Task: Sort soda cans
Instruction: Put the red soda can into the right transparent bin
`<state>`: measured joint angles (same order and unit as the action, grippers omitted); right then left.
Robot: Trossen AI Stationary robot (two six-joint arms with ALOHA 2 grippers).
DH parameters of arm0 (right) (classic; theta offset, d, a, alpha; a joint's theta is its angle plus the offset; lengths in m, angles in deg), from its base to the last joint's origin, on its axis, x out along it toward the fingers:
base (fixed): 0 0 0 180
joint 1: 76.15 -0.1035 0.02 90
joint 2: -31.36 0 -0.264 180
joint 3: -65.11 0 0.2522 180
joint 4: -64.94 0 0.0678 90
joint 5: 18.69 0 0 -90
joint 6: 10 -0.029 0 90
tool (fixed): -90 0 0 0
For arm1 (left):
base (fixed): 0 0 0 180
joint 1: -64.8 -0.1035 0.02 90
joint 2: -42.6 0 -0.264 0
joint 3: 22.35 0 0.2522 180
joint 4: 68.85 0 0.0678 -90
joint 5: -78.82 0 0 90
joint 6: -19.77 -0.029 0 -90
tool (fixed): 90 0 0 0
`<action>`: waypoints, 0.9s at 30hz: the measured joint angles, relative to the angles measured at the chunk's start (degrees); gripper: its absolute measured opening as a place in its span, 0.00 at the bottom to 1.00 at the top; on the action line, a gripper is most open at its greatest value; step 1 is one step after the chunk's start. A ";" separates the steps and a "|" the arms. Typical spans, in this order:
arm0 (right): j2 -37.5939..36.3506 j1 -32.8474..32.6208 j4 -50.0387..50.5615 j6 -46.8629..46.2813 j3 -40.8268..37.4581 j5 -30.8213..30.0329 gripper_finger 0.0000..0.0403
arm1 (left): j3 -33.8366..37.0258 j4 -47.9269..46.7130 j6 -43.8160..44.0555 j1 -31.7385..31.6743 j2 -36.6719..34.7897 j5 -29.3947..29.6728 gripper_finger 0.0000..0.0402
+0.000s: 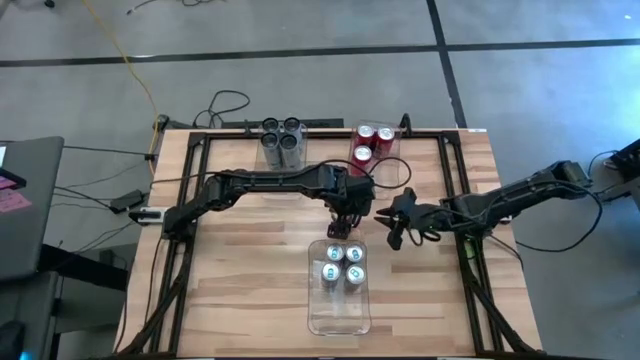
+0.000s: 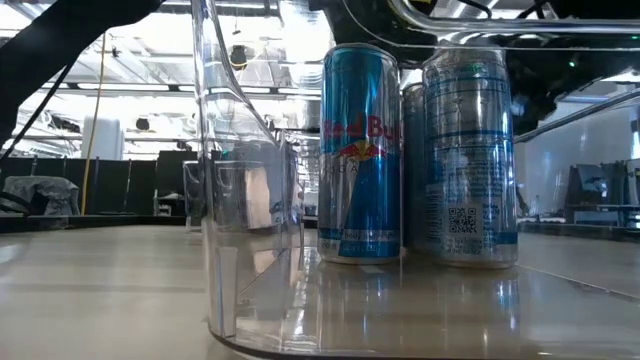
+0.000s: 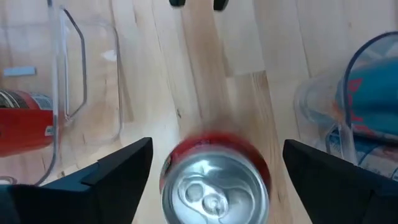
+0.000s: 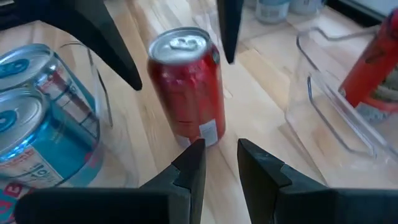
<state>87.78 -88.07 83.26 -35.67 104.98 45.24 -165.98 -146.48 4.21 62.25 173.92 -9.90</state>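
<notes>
Red aluminium soda can with silver top (image 4: pixel 189 93) upright on wooden surface (image 1: pixel 240 260), just beside clear plastic bin of pale blue cans (image 1: pixel 340 285). Left tool (image 1: pixel 343 226) released, fingers spread wide around can. Right tool (image 1: pixel 392 228) near can, fingers narrowly apart, empty.

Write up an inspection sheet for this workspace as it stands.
Surface: wooden table, bare between the bins.
Job's things: one red can upright on the table; four blue cans in the near clear bin; red cans in a far bin; grey cans in another.
Clutter: nothing seen.
Hands: left hand open, fingers either side of the loose red can, not touching; right hand beside that can, fingers slightly apart, holding nothing.
Cables: black leads behind the table; yellow cord on the floor.
Surroundings: grey floor, dark furniture.
</notes>
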 joint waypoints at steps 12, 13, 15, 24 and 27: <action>-2.10 0.18 -9.15 11.40 0.02 0.03 0.44 | -0.02 -4.68 1.65 0.00 -2.46 3.17 0.92; -1.84 0.45 -10.79 12.95 0.02 0.03 0.47 | -0.02 -5.06 2.17 0.04 -3.42 3.19 0.92; -0.72 1.45 -14.45 15.18 0.09 0.15 0.53 | -0.02 -5.19 2.98 0.27 -5.37 3.23 0.92; 8.24 6.71 -21.76 13.18 1.40 6.25 0.86 | -0.01 -7.83 4.11 1.95 -11.12 3.21 0.92; 12.54 7.53 -21.86 12.50 3.66 9.84 0.97 | 2.89 -6.24 3.91 2.60 -10.99 2.86 0.92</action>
<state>100.32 -80.54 61.40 -23.18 108.64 55.08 -163.08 -152.72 8.13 64.85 162.94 -7.04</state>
